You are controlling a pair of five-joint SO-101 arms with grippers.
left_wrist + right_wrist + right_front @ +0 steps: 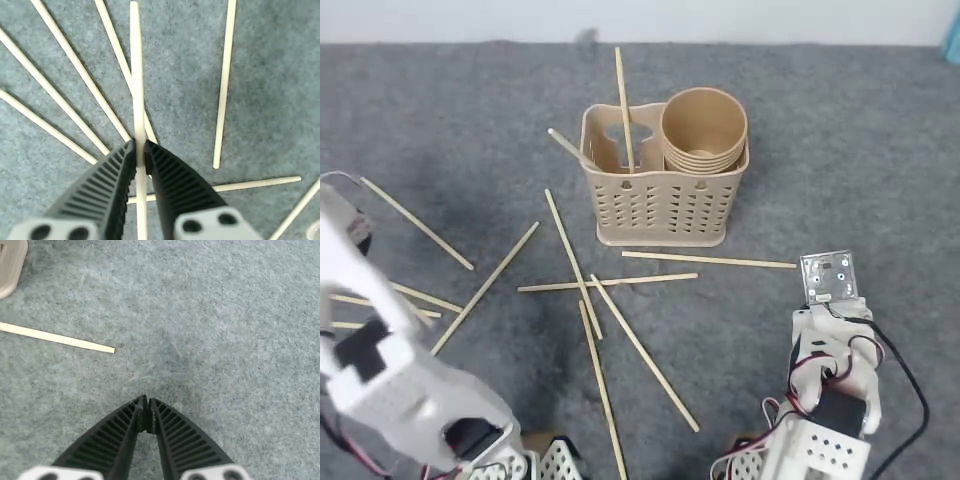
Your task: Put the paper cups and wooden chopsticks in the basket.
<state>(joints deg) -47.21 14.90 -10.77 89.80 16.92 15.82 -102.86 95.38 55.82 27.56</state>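
The left claw is closed on one chopstick, which runs straight out between the fingers. The left wrist view shows us other chopsticks on the carpet around it. The right claw is closed too, holding nothing, above carpet near one loose stick and a corner of the basket. The high view adds more: the cups sit stacked in the basket's right compartment and two sticks lean in its left one.
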